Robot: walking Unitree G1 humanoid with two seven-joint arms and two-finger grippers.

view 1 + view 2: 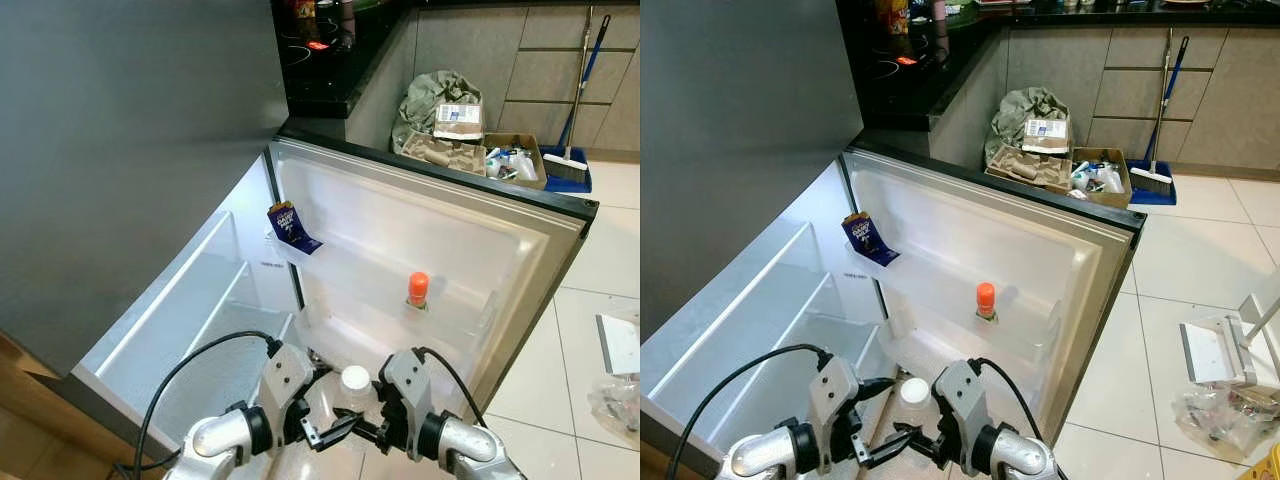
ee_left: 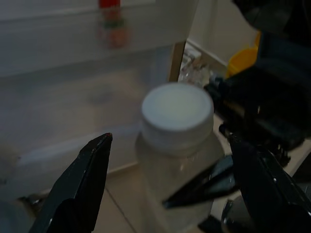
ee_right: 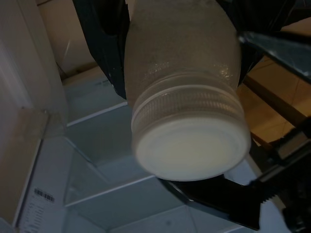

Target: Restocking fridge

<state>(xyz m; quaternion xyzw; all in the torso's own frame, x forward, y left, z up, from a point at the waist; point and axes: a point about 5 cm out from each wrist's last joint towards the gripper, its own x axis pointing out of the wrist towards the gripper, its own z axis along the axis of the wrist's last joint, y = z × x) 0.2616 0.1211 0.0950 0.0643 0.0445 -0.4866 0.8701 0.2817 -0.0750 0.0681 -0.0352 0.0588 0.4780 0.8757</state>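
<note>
Locate the jar, a frosted container with a white lid, low in front of the open fridge door. It sits between both grippers, just short of the lower door shelf.

The right gripper is grasping the jar by its body; its wrist view shows the jar's body pinned between its fingers, lid pointing up. This hold keeps the lid upward and clear for insertion.

The left gripper stands released, its jaws spread on either side of the jar without contact, likely positioned to steady it.

Both forearms reach forward, converging at the centre. Note the orange-capped bottle on the middle door shelf and the blue packet above: keep clear.
</note>
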